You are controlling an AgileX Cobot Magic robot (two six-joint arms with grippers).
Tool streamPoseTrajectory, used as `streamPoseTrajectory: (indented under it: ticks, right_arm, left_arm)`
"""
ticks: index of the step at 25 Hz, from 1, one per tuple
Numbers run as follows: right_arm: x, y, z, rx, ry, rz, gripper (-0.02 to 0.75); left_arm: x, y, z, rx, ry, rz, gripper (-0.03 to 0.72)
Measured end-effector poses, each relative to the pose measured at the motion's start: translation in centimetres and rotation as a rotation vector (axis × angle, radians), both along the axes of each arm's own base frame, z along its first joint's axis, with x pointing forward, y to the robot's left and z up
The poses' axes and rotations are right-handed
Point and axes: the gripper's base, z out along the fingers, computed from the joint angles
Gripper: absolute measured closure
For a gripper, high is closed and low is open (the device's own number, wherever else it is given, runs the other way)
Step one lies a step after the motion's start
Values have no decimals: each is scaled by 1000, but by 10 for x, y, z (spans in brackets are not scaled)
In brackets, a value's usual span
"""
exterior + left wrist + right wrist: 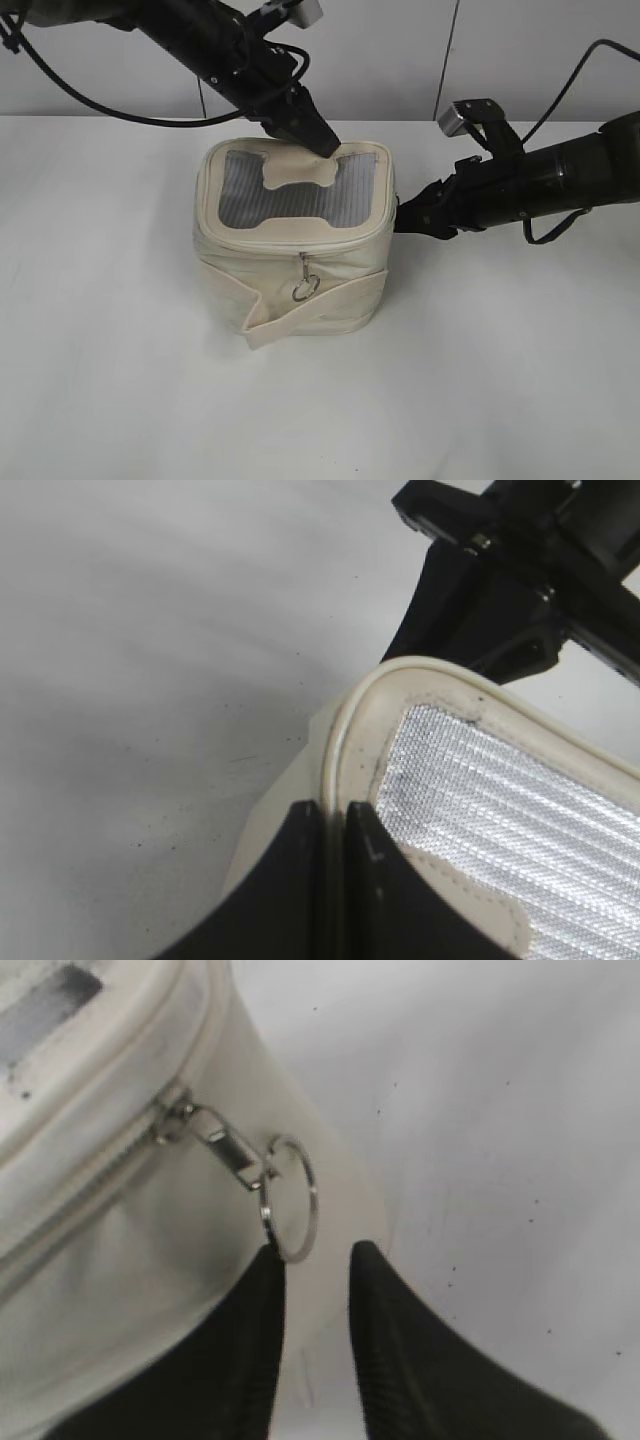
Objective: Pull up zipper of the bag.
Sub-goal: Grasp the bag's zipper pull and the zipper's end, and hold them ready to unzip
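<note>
Left arm point(200, 40): matte black housing, black cable looping off at 9 o'clock, small grey camera block point(300, 12) at 1 o'clock of wrist. Left gripper point(322, 143): black wedge-shaped fingers point(290, 880), smooth, slightly glossy

Right arm point(570, 180): dark cylindrical body, greenish-black sheen, thin black cable arcing at 12 o'clock, second loop at 6 o'clock. Grey ribbed camera block point(468, 112) on black bracket. Right gripper point(315, 1290): black tapered fingers point(385, 1340), fine ribbed texture on inner faces, rounded tips
</note>
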Motion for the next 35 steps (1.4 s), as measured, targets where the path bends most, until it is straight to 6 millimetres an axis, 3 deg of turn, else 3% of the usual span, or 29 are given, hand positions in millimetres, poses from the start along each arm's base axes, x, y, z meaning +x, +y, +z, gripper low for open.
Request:
streamPoseTrajectory:
  ticks: [3,5,16,22,29,33,35]
  right_arm:
    - [-3,1,-1,-7,14,34,392]
    - [-4,1,-1,-3,28,38,351]
    - [-2,2,2,35,32,15,328]
    - [10,4,12,55,-23,-14,329]
    - [13,17,12,-19,-63,-3,412]
    - [11,23,4,-63,-59,3,643]
    - [12,23,3,-75,-62,-8,705]
  left_arm:
    - [0,0,0,0,0,0,638]
    - [0,0,0,2,-2,-1,638]
    - [0,0,1,3,-2,-2,638]
    - [0,0,1,3,-2,-1,638]
    - [0,0,0,5,-3,1,638]
    - [1,0,0,6,-5,2,638]
    - [1,0,0,6,-5,2,638]
